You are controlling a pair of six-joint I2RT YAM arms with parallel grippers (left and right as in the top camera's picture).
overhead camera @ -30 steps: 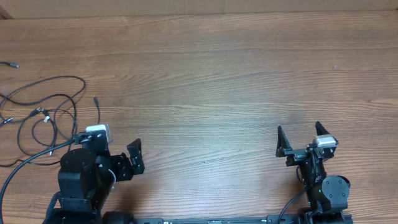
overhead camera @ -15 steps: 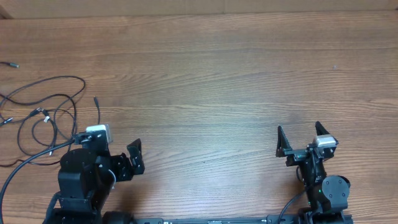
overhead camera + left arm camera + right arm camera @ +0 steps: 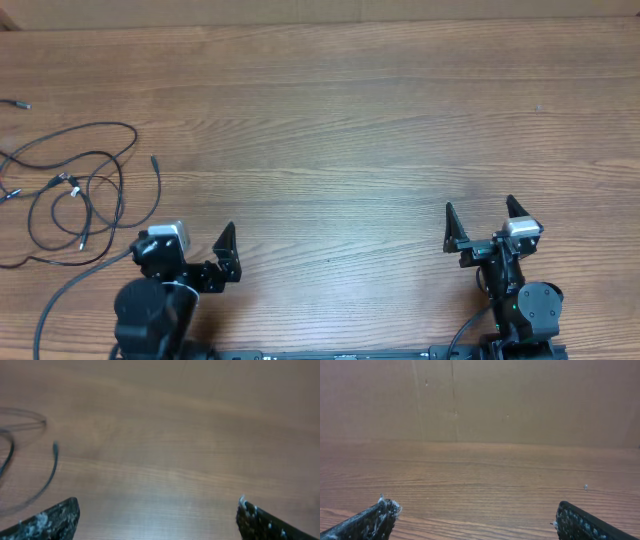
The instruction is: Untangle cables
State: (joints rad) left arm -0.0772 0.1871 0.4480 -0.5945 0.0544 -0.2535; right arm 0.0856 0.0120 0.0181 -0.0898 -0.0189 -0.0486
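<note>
The cables (image 3: 63, 182) lie as thin black loops in a loose tangle at the table's left side, with one free plug end (image 3: 153, 160) pointing toward the far side. In the left wrist view the cables (image 3: 50, 470) show blurred at the left edge. My left gripper (image 3: 196, 243) is open near the front edge, right of the tangle and apart from it, and its wrist view shows bare wood between the spread fingers (image 3: 158, 505). My right gripper (image 3: 481, 208) stands open at the front right over bare wood (image 3: 475, 506), far from the cables.
A separate small plug end (image 3: 15, 103) lies at the far left edge. The left arm's own thick black wire (image 3: 70, 285) runs along the front left. A cardboard wall (image 3: 520, 400) borders the table's far side.
My left arm has pulled back toward the front edge and turned right, so its body no longer covers the near loops of cable. The right arm has not moved.
</note>
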